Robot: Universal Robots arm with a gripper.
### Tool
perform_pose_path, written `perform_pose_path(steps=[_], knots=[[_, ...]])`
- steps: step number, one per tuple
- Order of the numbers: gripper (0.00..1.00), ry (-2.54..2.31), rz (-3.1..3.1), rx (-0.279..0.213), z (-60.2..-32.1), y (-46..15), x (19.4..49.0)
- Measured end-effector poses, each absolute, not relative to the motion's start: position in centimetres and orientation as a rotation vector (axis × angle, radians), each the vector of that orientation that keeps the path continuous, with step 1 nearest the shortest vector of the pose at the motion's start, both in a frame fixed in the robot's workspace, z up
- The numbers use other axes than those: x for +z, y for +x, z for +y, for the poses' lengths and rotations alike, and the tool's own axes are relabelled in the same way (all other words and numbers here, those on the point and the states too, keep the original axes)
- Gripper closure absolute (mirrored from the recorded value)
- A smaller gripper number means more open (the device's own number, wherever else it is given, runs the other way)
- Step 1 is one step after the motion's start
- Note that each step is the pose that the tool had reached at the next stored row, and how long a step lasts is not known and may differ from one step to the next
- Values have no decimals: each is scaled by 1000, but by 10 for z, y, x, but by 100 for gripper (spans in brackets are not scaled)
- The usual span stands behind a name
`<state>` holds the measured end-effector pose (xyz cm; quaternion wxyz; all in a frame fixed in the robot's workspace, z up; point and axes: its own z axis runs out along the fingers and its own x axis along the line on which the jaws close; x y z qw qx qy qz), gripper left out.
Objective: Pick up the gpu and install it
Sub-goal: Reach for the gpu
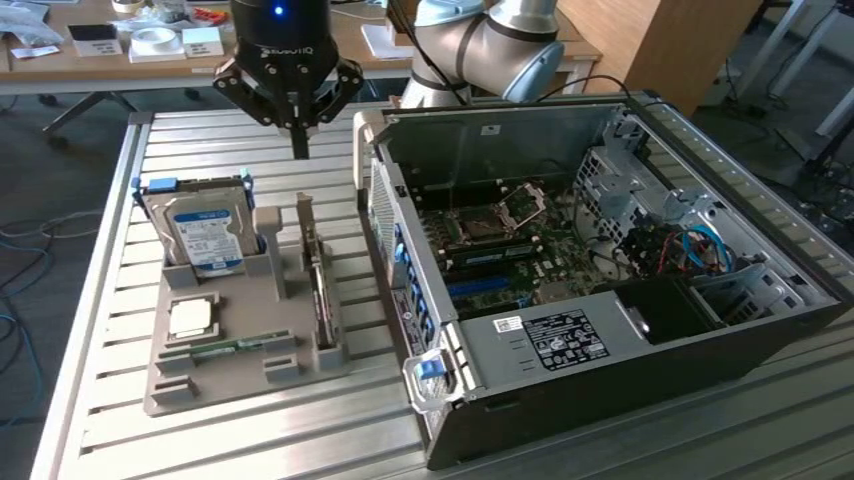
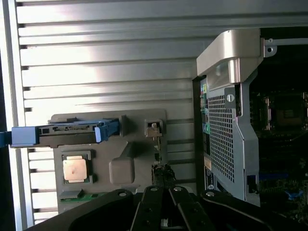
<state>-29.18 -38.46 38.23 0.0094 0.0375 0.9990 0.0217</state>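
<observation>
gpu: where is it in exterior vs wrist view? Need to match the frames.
Exterior view: the gpu stands on edge in the grey holder, on the holder's side nearest the PC case.
Wrist view: the gpu is seen edge-on, between the hard drive and the case, with its silvery bracket at one end.
Shared landmark: the hard drive in its blue caddy, in the same holder.
</observation>
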Motion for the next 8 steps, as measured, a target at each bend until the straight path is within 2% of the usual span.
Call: perform_pose_path(steps=[8], knots=[[89,117,3120,67,-402,-293,382]])
